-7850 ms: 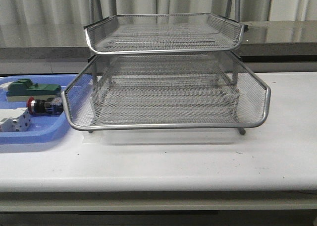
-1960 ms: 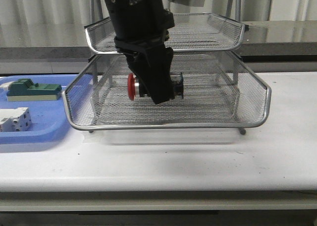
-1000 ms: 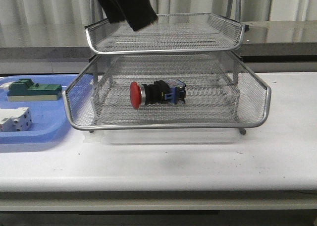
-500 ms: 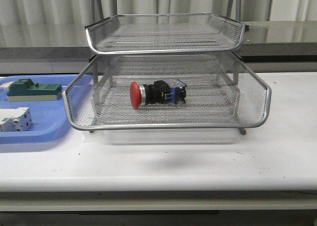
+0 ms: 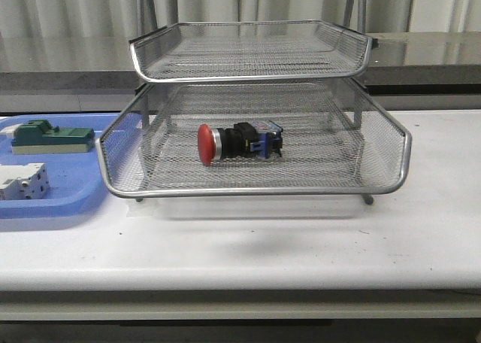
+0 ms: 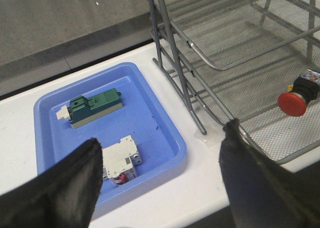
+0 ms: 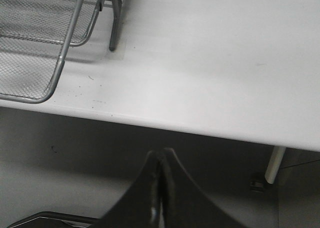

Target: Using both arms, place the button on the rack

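The red button [image 5: 239,142] lies on its side on the bottom tier of the silver wire rack [image 5: 402,151], red head to the left. It also shows in the left wrist view [image 6: 298,96], inside the rack [image 6: 210,63]. My left gripper [image 6: 161,150] is open and empty, high above the table's front edge between the blue tray and the rack. My right gripper [image 7: 160,157] is shut and empty, beyond the table's front edge, near the rack's corner [image 7: 47,63]. Neither arm shows in the front view.
A flat blue tray [image 5: 56,207] at the left holds a green block [image 5: 51,137] and a white block [image 5: 22,183]; both show in the left wrist view, green block [image 6: 95,104] and white block [image 6: 120,159]. White tabletop [image 7: 210,58] lies right of the rack.
The arm carried the button from the blue tray into the rack's bottom tier, let it go there and withdrew upward out of the front view. The button now lies still.
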